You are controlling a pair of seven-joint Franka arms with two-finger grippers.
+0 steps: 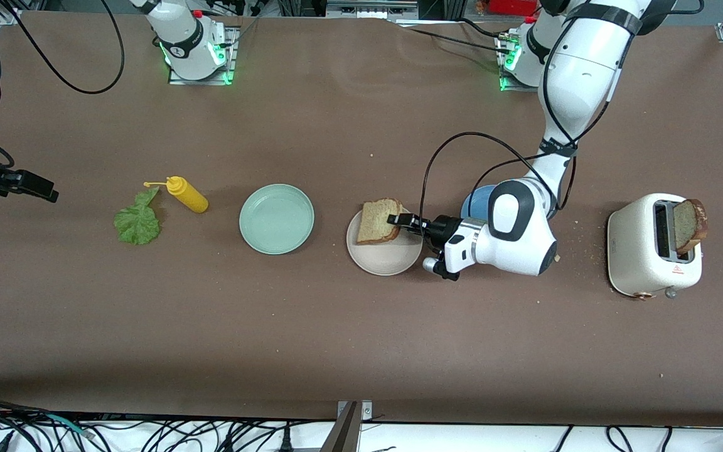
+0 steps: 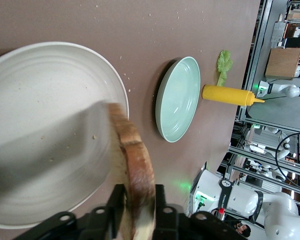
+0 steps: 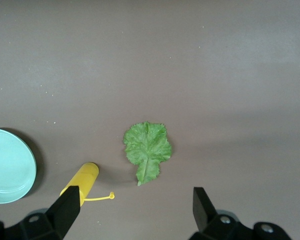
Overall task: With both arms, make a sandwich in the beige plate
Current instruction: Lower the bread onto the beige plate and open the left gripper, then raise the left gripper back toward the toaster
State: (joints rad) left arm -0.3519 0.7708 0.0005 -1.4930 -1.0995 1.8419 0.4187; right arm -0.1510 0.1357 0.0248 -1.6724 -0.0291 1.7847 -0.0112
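Your left gripper (image 1: 399, 221) is releasing the square tan bread slice (image 1: 379, 221), tilted over the round cream-beige plate (image 1: 384, 260), evidently to lay it flat. Your right gripper (image 3: 135, 207) waits, fingers spread, above the ruffled green lettuce leaf (image 3: 147, 148).

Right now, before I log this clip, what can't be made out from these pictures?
- Blue plate: front view, mostly covered by the left arm.
- Whether the bread slice, being released by the left claw, touches the beige plate: unclear in both views.
- Right claw: front view, cut off by the edge; the wrist view shows it open over the lettuce.
- Toaster slots: interior hidden.
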